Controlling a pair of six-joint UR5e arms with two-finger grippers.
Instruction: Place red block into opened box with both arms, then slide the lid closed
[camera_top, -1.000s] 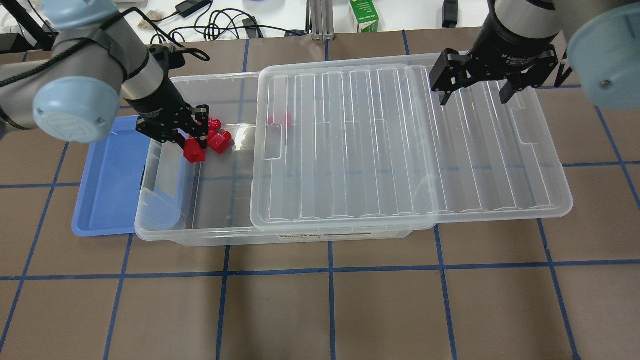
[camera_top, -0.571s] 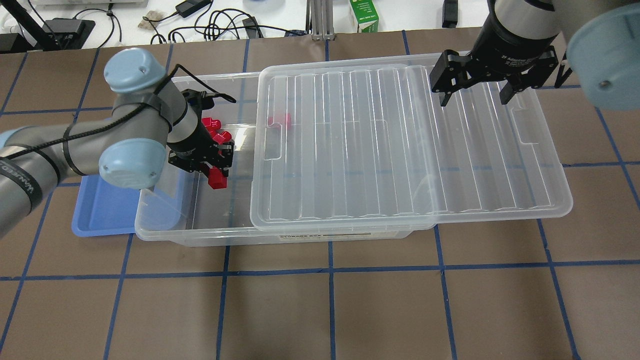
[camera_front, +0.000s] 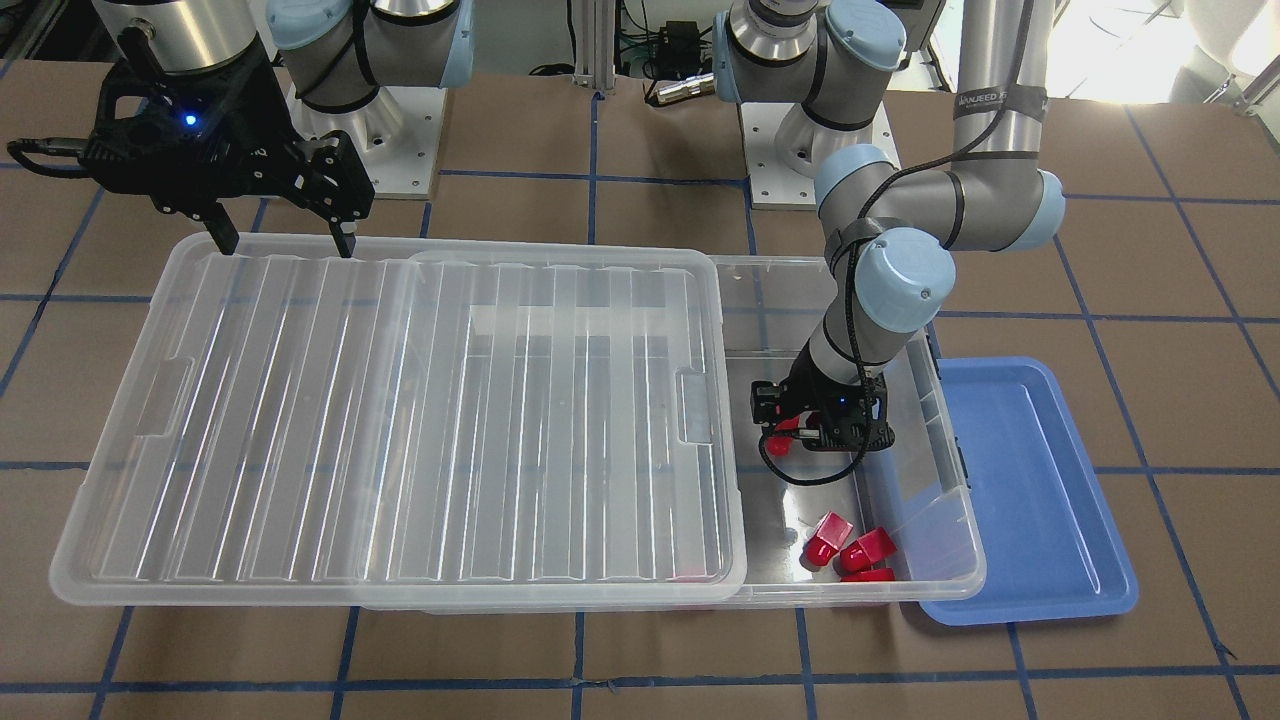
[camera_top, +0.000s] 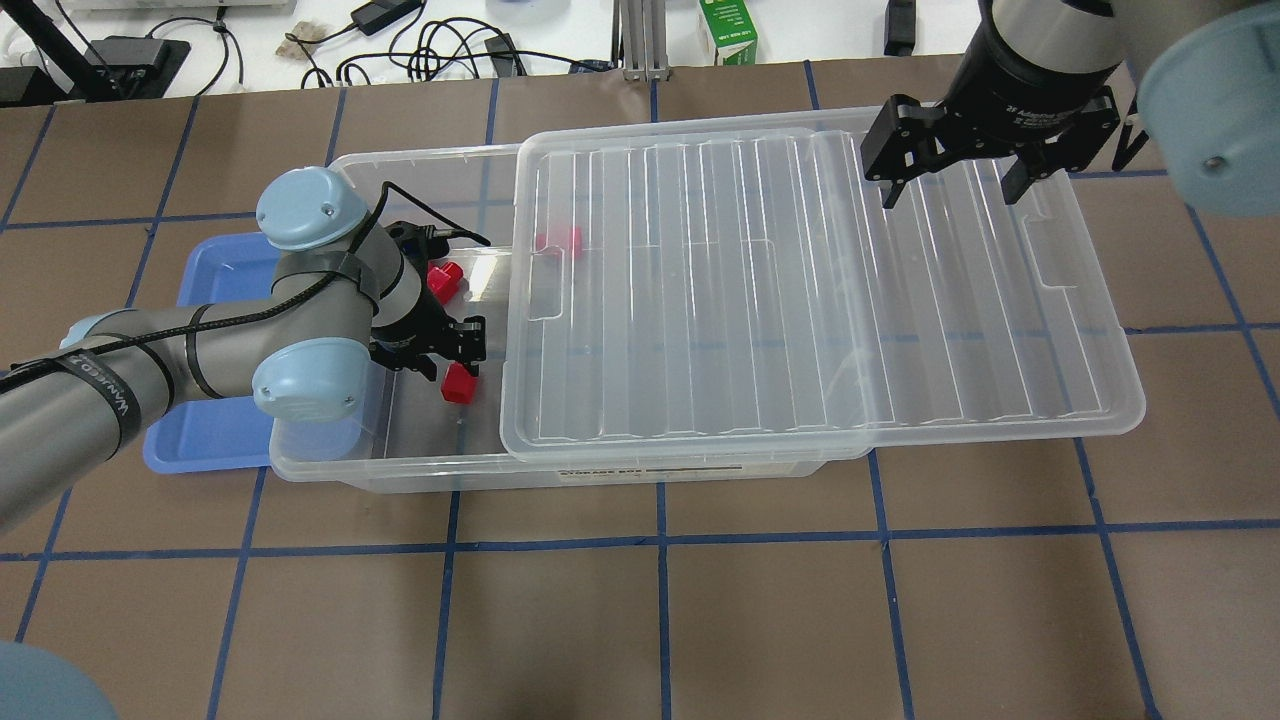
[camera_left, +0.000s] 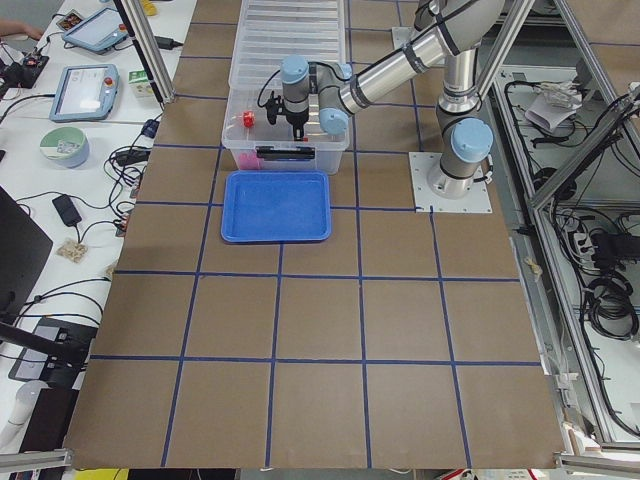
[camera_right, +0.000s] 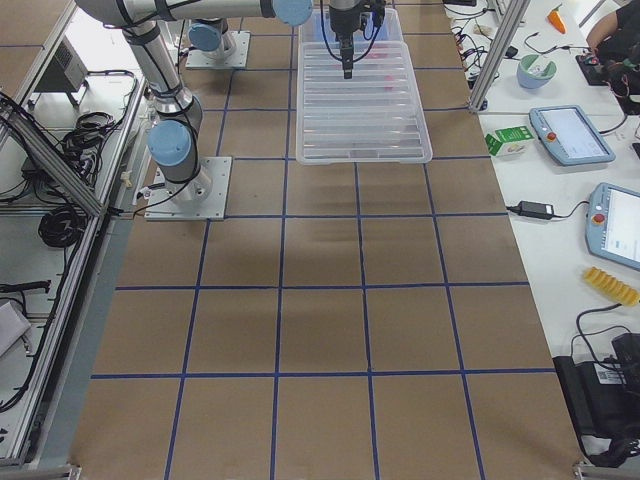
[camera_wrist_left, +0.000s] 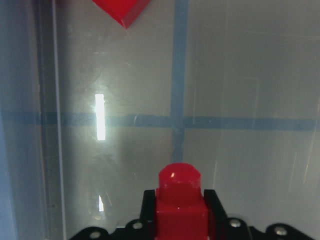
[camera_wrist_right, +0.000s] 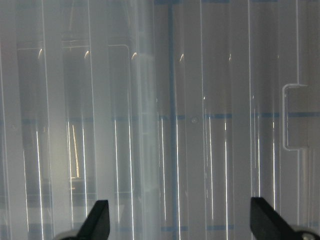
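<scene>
Left gripper (camera_top: 455, 376): fingers opening around the red block (camera_top: 459, 384), inside the uncovered end of the box (camera_top: 330, 462).
Right gripper (camera_top: 950, 192): fingers spread wide, above the lid (camera_top: 800, 300).
Lid: covers most of the box.

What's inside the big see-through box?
Three loose blocks lie in the open corner of the box. The left gripper is letting go of the red block there. The lid covers the rest; another block shows faintly through it.
</scene>
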